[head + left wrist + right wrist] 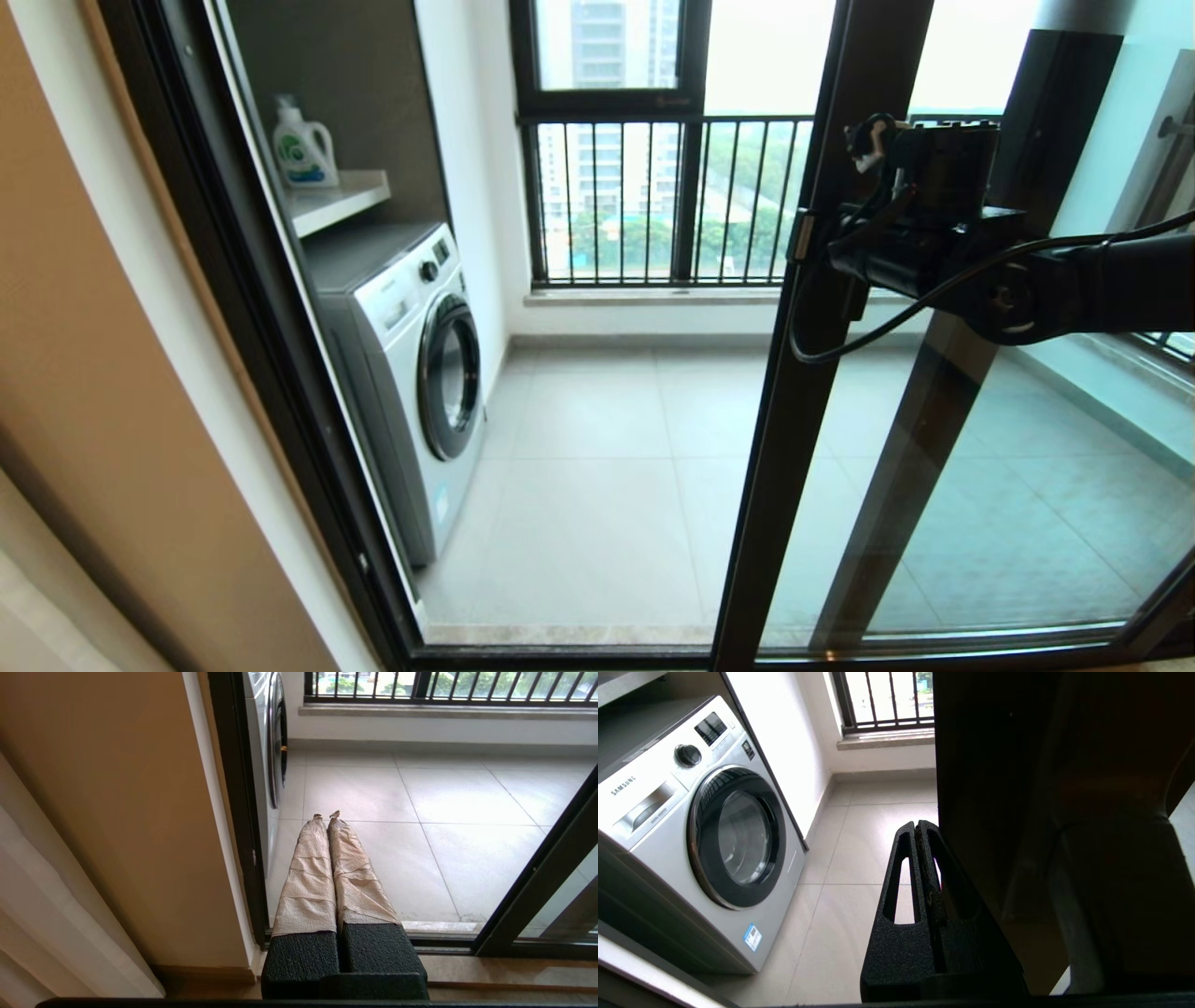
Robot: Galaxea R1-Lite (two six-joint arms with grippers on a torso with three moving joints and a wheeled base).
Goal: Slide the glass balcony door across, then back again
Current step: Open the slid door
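A: Where does your glass balcony door [812, 392] stand?

B: Partway across; its dark brown upright runs from top to bottom a little right of the middle of your head view, and the glass panel fills the right side; left of it the opening is clear through to the tiled balcony floor [597, 467].

A: And your right gripper [801, 238]?

B: Up at the door's upright, about midway up it, with the arm reaching in from the right; in the right wrist view its two black fingers [908, 872] lie pressed together with nothing between them, right alongside the dark frame.

A: Your left gripper [327, 816]?

B: In the air on the room side, in front of the opening; its paper-wrapped fingers meet at the tips, closed on nothing.

A: What else can you see?

B: A washing machine [411, 373] on the left of the balcony, a detergent bottle [303, 145] on the shelf [341, 198] above it, and the railed window [653, 201] beyond.
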